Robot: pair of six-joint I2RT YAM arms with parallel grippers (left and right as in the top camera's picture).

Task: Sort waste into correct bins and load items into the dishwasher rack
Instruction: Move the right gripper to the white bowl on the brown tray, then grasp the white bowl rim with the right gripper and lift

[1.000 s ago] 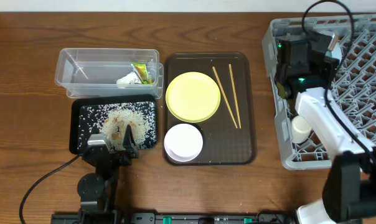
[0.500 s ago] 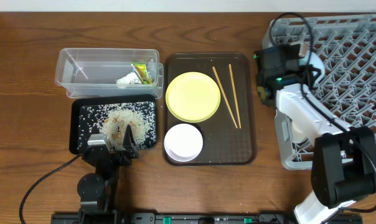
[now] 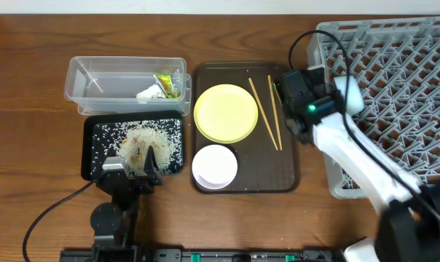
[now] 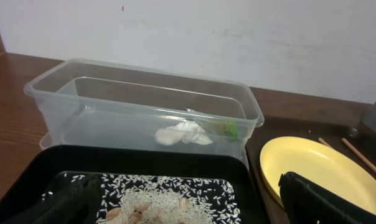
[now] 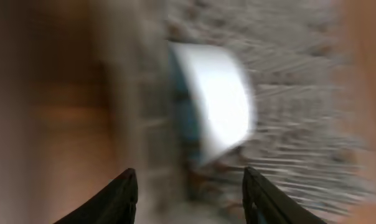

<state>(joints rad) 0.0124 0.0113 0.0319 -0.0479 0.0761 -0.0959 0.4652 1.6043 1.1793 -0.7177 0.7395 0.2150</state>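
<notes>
The grey dishwasher rack (image 3: 402, 80) fills the right side. A light-blue bowl (image 5: 213, 99), blurred, stands on edge in it near its left wall (image 3: 349, 94). My right gripper (image 5: 188, 193) is open and empty, a little back from that bowl, with the right arm (image 3: 329, 135) over the brown tray's right edge. Two chopsticks (image 3: 265, 113), the yellow plate (image 3: 226, 113) and the white bowl (image 3: 215, 166) lie on that tray. The clear tub (image 3: 96, 80) holds the wrapper (image 3: 165, 85) and white scrap (image 3: 148, 93). Rice (image 3: 143, 142) lies in the black tray (image 3: 90, 149). My left gripper (image 4: 188, 211) is open at its near edge.
The dark brown serving tray (image 3: 289, 167) sits between the bins and the rack. The right arm's cable (image 3: 329, 44) loops over the rack's left corner. Bare wooden table (image 3: 30, 109) lies to the left of the bins and along the front edge.
The right arm swung left, from over the rack to the brown tray's right edge, and its jaws opened. The left arm has not moved.
</notes>
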